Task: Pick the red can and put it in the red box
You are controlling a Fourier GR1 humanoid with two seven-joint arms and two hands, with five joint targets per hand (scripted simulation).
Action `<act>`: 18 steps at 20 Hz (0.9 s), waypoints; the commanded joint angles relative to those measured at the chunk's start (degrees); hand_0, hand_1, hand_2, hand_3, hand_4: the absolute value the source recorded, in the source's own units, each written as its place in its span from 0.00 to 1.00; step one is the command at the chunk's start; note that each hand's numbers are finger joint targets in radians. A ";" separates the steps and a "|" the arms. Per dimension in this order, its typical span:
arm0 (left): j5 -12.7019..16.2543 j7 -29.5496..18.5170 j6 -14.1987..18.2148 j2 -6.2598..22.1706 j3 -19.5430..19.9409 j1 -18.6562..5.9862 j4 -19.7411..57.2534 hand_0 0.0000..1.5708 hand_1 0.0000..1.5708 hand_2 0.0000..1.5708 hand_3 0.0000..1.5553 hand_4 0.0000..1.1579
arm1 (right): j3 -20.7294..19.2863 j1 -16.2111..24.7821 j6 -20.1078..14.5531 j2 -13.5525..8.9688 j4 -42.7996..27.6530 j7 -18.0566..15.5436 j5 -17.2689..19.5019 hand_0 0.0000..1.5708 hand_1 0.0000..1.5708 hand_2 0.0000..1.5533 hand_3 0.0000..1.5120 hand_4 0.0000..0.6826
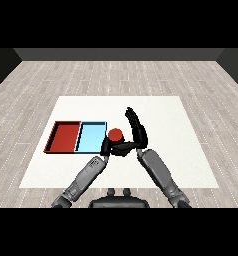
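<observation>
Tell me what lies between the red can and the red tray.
The light blue tray lies between them: the red can, held in the left hand, is just right of it, and the red tray lies on its far left side.

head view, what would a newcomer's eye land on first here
The red can near the table's middle, with the left hand curled round it just right of the blue tray. Next, the right hand, raised with straight fingers right of the can. Then the red tray, left of the blue one, with no can in it.
</observation>
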 commanded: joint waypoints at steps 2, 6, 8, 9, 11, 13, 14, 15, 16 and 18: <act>2.59 -4.07 0.76 -0.01 0.06 1.97 3.32 1.00 1.00 1.00 0.95 0.97 | -2.24 -0.29 -2.31 -1.08 -12.04 5.92 1.25 0.00 0.00 0.00 0.00 0.00; 0.06 -1.84 -1.28 0.86 3.64 1.86 0.01 1.00 1.00 0.99 0.93 0.96 | -7.33 6.96 -0.51 -6.52 -19.12 4.66 0.70 0.00 0.00 0.00 0.00 0.00; 0.77 0.65 -3.77 4.88 7.44 0.32 -2.30 1.00 1.00 1.00 0.94 0.98 | -9.11 7.82 0.49 -6.21 -19.55 4.87 -0.64 0.00 0.00 0.00 0.00 0.00; -1.86 0.11 0.06 3.50 4.27 3.91 -4.76 1.00 1.00 1.00 0.94 0.98 | -11.98 10.91 2.21 -9.73 -22.78 6.04 -2.62 0.00 0.00 0.00 0.00 0.00; -1.26 5.36 -1.92 6.81 7.79 0.13 -8.51 1.00 1.00 1.00 0.94 0.98 | -14.23 9.82 4.13 -7.25 -15.38 2.46 -4.80 0.00 0.00 0.00 0.00 0.00; -0.86 2.86 -4.76 9.85 10.24 2.43 -7.13 1.00 1.00 1.00 0.94 0.97 | -15.73 10.98 5.16 -7.56 -14.13 1.08 -4.85 0.00 0.00 0.00 0.00 0.00; -1.92 2.40 -3.46 9.24 8.91 3.91 -8.83 1.00 1.00 1.00 0.94 0.97 | -19.68 12.02 8.39 -9.51 -11.04 -0.80 -7.95 0.00 0.00 0.00 0.00 0.00; -2.76 4.20 -3.90 10.30 9.79 2.46 -9.32 1.00 1.00 1.00 0.94 0.97 | -17.40 14.32 6.25 -8.96 -13.56 0.76 -5.12 0.00 0.00 0.00 0.00 0.00; -2.84 2.12 -4.30 11.51 10.33 4.99 -9.13 1.00 1.00 1.00 0.94 0.96 | -20.08 16.45 10.19 -10.79 -13.29 -1.67 -7.97 0.00 0.00 0.00 0.00 0.00; -3.97 7.39 -4.46 13.16 12.48 1.38 -9.36 1.00 1.00 0.99 0.94 0.96 | -18.51 15.56 8.03 -9.10 -10.22 -1.57 -4.68 0.00 0.00 0.00 0.00 0.00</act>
